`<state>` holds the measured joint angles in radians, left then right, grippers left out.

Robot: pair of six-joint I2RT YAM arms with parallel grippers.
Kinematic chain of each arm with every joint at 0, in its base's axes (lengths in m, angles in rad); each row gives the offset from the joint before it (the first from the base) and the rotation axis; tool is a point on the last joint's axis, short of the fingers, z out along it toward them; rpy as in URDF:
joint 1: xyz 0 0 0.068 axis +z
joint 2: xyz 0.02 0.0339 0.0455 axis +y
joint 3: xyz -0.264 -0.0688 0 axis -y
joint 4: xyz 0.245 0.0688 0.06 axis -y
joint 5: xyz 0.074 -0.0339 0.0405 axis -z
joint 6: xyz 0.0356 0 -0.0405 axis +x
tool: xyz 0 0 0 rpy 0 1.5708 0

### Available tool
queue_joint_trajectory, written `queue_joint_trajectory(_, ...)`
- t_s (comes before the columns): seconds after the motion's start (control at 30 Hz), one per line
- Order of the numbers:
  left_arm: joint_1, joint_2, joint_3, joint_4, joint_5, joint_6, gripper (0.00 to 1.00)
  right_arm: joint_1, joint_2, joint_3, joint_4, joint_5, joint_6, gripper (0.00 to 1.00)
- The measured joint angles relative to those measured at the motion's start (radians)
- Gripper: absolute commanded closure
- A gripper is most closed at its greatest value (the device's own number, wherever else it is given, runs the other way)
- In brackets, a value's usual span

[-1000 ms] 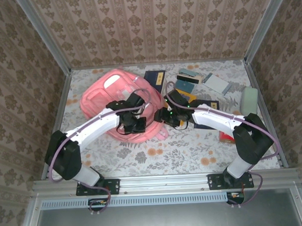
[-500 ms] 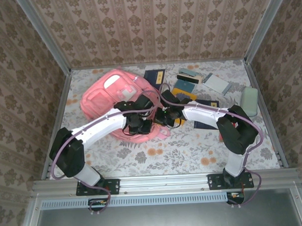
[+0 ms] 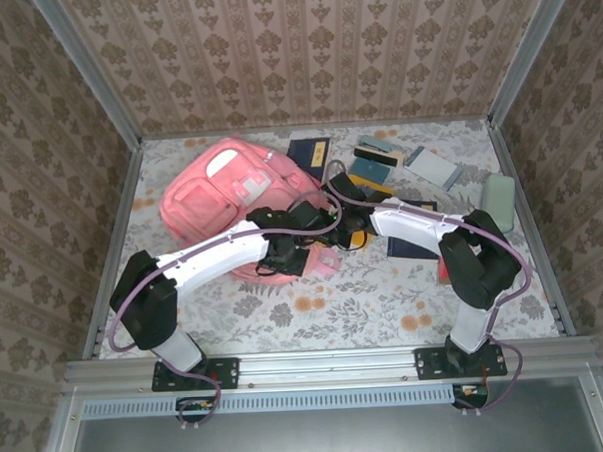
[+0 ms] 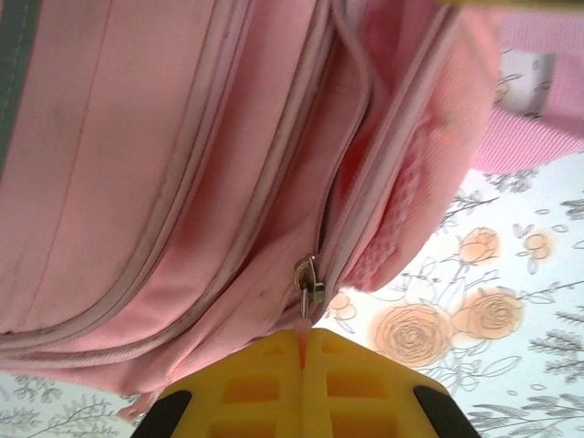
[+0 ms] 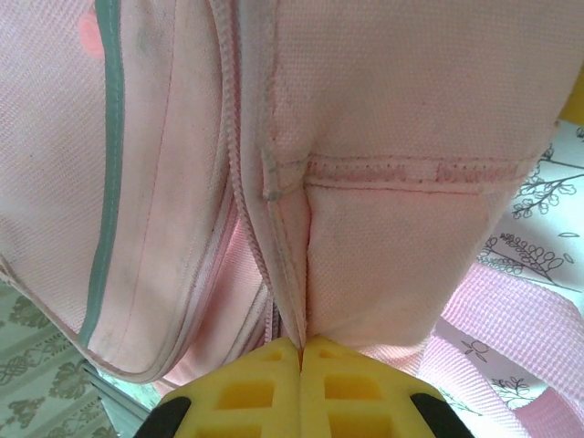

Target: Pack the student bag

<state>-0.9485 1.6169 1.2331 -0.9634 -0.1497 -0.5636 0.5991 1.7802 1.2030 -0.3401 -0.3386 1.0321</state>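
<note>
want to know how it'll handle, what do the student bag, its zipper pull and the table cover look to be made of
Student bag: pink woven fabric, likely polyester or nylon, matte; the weave grain and stitched seams show close up.
Zipper pull: looks like metal, silvery with a dull shine.
Table cover: a flat sheet printed with flowers, cloth or vinyl; the look leaves it open.

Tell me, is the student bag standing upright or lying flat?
Lying flat: in the top view the student bag rests on the table, front pockets facing up.
</note>
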Motion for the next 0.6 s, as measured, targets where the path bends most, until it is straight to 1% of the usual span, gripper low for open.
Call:
queue_joint_trajectory(0.1, -0.006, 0.000, -0.020, -0.024, -0.014, 0.000, 1.00, -0.021, -0.001, 0.000, 0.024, -0.002, 0.000, 1.00)
queue_joint_trajectory(0.23, -0.011, -0.006, -0.068, -0.119, -0.025, -0.009, 1.00, -0.072, -0.001, 0.000, 0.078, 0.045, 0.000, 1.00)
queue_joint_trajectory(0.4, -0.011, -0.023, -0.108, -0.216, -0.051, -0.031, 1.00, -0.111, -0.003, 0.001, 0.111, 0.061, 0.000, 1.00)
queue_joint_trajectory(0.43, -0.011, -0.029, -0.107, -0.224, -0.053, -0.033, 1.00, -0.111, -0.003, 0.002, 0.114, 0.061, 0.000, 0.95)
queue_joint_trajectory(0.47, -0.011, -0.037, -0.104, -0.226, -0.053, -0.034, 1.00, -0.110, -0.003, 0.003, 0.116, 0.057, 0.000, 0.83)
queue_joint_trajectory(0.53, -0.011, -0.052, -0.083, -0.225, -0.053, -0.032, 1.00, -0.103, -0.003, 0.009, 0.116, 0.045, 0.001, 0.74)
queue_joint_trajectory(0.6, -0.012, -0.060, -0.040, -0.215, -0.047, -0.025, 1.00, -0.090, -0.003, 0.014, 0.116, 0.034, -0.002, 0.59)
